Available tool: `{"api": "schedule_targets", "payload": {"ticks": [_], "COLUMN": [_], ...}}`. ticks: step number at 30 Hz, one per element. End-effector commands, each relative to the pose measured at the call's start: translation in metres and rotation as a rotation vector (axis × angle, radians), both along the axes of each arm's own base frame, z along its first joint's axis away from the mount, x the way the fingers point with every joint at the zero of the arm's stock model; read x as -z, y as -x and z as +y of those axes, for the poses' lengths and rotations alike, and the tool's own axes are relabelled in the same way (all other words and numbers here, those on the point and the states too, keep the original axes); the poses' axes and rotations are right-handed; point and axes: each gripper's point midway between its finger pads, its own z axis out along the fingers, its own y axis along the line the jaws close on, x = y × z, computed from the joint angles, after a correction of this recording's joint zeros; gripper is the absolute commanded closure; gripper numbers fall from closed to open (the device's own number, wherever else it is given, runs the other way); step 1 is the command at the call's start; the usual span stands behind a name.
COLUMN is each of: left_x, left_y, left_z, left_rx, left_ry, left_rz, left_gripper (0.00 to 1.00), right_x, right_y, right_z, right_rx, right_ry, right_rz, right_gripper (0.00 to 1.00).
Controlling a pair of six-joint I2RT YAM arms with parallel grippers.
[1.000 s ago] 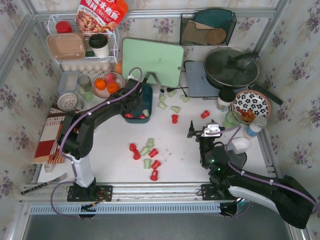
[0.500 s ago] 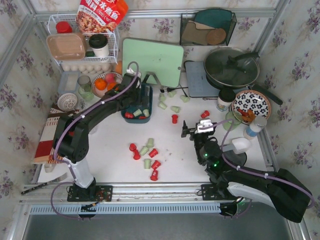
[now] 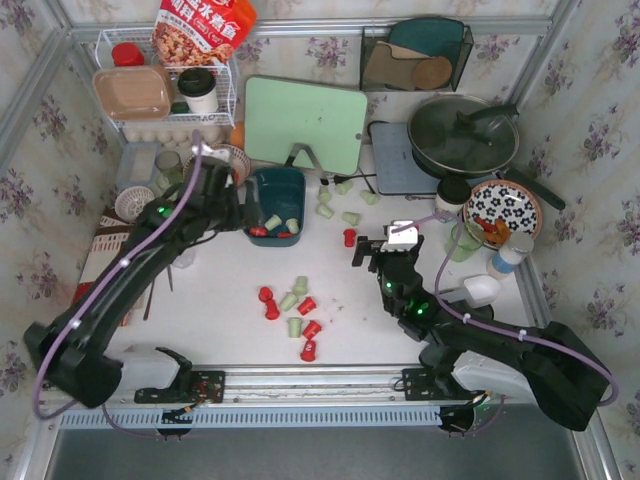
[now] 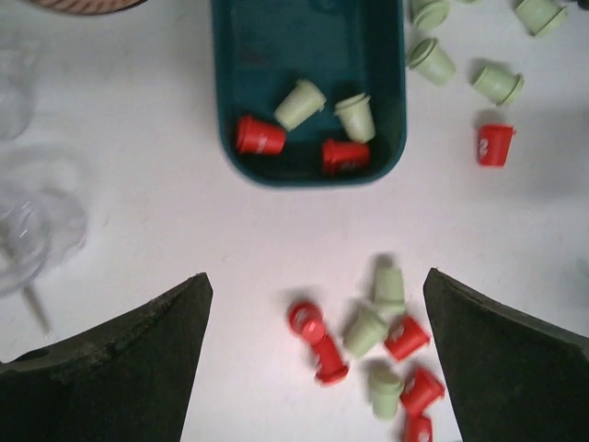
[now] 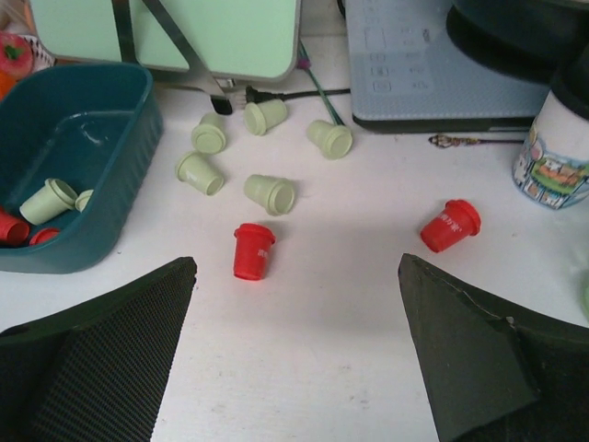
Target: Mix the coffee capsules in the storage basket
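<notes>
Four coffee capsules (image 4: 299, 104) lie in the storage basket (image 4: 308, 37). Left end effector (image 4: 315, 281) and right end effector (image 5: 296, 267) are released, empty.

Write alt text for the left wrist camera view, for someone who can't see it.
A dark teal storage basket holds four coffee capsules, two red and two pale green. More capsules lie scattered on the white table, seen past the open left gripper.

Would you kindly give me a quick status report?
Left hand, right hand open, empty. Storage basket holds four coffee capsules; many loose on table. Nothing blocking basket.
</notes>
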Motion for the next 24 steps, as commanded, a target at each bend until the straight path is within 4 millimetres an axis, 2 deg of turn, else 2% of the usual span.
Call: {"api": "schedule_targets", "payload": {"ticks": [1, 6, 10, 14, 16, 19, 24], "left_x": [-0.002, -0.015, -0.007, 0.002, 0.003, 0.003, 0.016], "left_y": [0.063, 0.111, 0.129, 0.132, 0.132, 0.133, 0.134], "left_z": [0.045, 0.080, 0.096, 0.107, 0.106, 0.102, 0.095], "left_rx": [-0.041, -0.031, 0.009, -0.029, -0.028, -0.003, 0.032], "left_ry": [-0.093, -0.078, -0.088, -0.083, -0.065, -0.057, -0.054], "left_rz": [0.096, -0.043, -0.168, -0.253, -0.277, -0.264, -0.167], "left_gripper": [0.01, 0.01, 0.01, 0.01, 0.01, 0.01, 0.01], "right_x": [0.018, 0.028, 0.050, 0.073, 0.078, 0.081, 0.092], "right_y": [-0.002, 0.001, 0.013, 0.019, 0.016, 0.005, -0.024], "right_z": [0.008, 0.029, 0.051, 0.048, 0.044, 0.044, 0.048], "right_rx": [0.002, -0.079, -0.185, -0.168, -0.135, -0.094, -0.018], "right_ry": [-0.053, -0.084, -0.089, -0.053, -0.038, -0.016, -0.002], "right_rz": [0.099, 0.186, 0.312, 0.404, 0.405, 0.391, 0.388], "right_gripper": [0.01, 0.08, 0.12, 0.12, 0.12, 0.14, 0.20]}}
